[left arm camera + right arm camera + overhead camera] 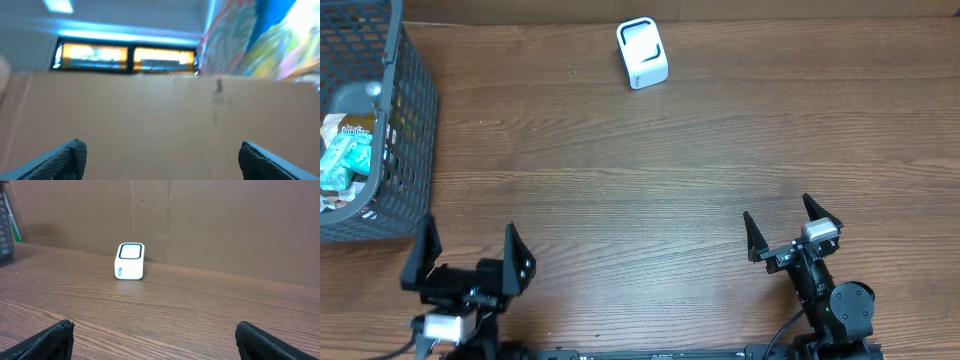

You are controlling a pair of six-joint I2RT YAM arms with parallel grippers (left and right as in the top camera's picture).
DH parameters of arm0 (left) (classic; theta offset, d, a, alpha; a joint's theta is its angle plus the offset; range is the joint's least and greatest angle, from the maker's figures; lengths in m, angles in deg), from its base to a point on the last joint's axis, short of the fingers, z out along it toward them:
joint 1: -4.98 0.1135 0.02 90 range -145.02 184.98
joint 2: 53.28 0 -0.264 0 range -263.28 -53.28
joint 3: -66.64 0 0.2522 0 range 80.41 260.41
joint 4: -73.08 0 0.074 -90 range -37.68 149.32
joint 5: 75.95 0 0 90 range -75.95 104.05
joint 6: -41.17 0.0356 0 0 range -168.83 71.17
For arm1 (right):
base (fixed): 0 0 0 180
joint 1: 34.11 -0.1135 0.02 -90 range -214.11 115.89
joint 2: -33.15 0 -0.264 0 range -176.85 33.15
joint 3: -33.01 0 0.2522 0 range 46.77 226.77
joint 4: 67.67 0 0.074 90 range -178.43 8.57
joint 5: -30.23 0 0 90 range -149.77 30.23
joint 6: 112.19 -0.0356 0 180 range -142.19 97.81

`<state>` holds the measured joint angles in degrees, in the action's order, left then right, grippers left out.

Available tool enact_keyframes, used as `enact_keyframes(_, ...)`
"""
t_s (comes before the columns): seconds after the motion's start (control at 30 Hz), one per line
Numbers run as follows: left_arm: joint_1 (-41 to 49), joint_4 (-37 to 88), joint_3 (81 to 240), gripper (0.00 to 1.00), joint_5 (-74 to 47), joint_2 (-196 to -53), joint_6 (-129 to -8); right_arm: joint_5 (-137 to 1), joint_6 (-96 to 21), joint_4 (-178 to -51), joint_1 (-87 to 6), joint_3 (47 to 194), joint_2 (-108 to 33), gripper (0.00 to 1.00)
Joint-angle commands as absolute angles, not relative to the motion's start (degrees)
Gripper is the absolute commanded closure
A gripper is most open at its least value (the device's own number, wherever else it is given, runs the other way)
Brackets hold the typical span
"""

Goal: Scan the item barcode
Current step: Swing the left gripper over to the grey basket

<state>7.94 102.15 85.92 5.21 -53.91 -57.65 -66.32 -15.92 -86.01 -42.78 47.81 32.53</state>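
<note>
Wood-grain table; brown cardboard wall along far edge; grey mesh basket at far-left corner.

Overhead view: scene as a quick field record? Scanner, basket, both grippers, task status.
scanner: white, standing at the far side of the table, untouched
basket: grey mesh, far left, holds snack packets
left gripper: open, empty, near edge, just below the basket
right gripper: open, empty, near edge, facing the scanner
status: no item picked up yet
</note>
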Motion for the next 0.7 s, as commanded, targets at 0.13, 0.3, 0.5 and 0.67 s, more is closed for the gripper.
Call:
enact_keyframes(0.13, 7.6, 98.8, 102.3, 0.0, -1.1, -53.5, -58.7, -65.6, -15.8, -85.8, -42.9, 47.2, 33.0, 0.0)
enact_keyframes(0.3, 7.6, 89.9, 111.3, 0.01, -6.1, -54.3, -58.7, -65.6, -15.8, -85.8, -42.9, 47.2, 33.0, 0.0)
enact_keyframes(0.5, 7.6, 82.0, 121.9, 0.0, -11.6, -59.5, -58.7, -65.6, -15.8, -85.8, -42.9, 47.2, 33.0, 0.0)
enact_keyframes(0.67, 7.6, 74.0, 130.9, 0.0, -15.3, -67.0, -58.6, -65.6, -15.8, -85.8, -42.9, 47.2, 33.0, 0.0)
